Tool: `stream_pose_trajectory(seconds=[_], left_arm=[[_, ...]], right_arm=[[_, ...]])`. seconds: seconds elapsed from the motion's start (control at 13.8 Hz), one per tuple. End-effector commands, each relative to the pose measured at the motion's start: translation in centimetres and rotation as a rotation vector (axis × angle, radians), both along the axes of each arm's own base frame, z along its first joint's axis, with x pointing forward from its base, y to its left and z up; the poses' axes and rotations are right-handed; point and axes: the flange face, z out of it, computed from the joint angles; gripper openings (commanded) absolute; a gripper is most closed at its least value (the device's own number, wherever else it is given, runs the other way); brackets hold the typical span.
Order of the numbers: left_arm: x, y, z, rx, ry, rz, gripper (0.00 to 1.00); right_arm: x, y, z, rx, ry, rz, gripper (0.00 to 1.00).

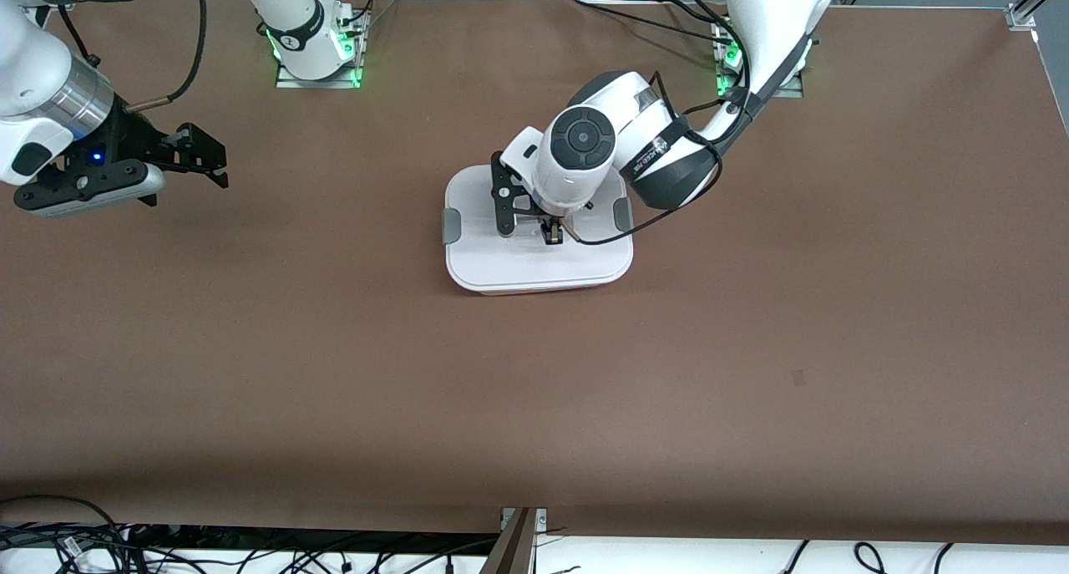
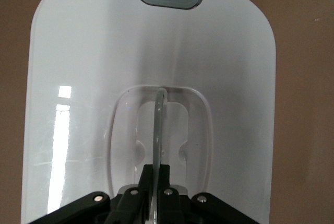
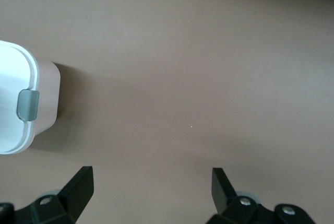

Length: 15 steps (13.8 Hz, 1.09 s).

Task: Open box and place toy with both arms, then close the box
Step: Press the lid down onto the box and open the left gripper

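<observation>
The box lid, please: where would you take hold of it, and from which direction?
Grip the clear handle standing upright in the recess at the middle of the white lid, coming straight down from above. It is a thin raised blade that two fingers can pinch. The left claw is already shut on it; the right claw waits open.

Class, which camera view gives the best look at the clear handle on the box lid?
The left wrist view: the clear handle shows near its middle, raised on edge between the left gripper fingers. In the front view that arm hides it over the box. The right wrist view shows only a box corner and grey clip.
</observation>
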Motion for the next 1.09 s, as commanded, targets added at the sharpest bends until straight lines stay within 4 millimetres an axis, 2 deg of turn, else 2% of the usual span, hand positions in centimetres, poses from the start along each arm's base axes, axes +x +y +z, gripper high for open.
stream_pose_trajectory(seconds=[0.0,0.29,0.51,0.58,1.02], left_arm=[[-0.4,-0.5,-0.1,0.024,-0.008,0.020,0.00],[-0.9,-0.5,1.0,0.036,-0.005,0.007,0.00],[-1.1,-0.5,1.3,0.038,-0.007,-0.003,0.00],[-1.1,-0.3,1.2,0.049,0.002,-0.007,0.00],[-1.1,-0.2,0.0,0.088,-0.010,-0.018,0.00]], right_arm=[[-0.7,-0.3,0.5,-0.011,-0.013,-0.093,1.00],[-0.8,-0.6,0.6,-0.019,0.000,-0.133,1.00],[-0.3,-1.2,1.9,-0.024,-0.005,-0.139,1.00],[-0.3,-1.9,1.9,-0.025,-0.004,-0.148,1.00],[-0.1,-2.2,2.0,-0.024,-0.007,-0.154,1.00]])
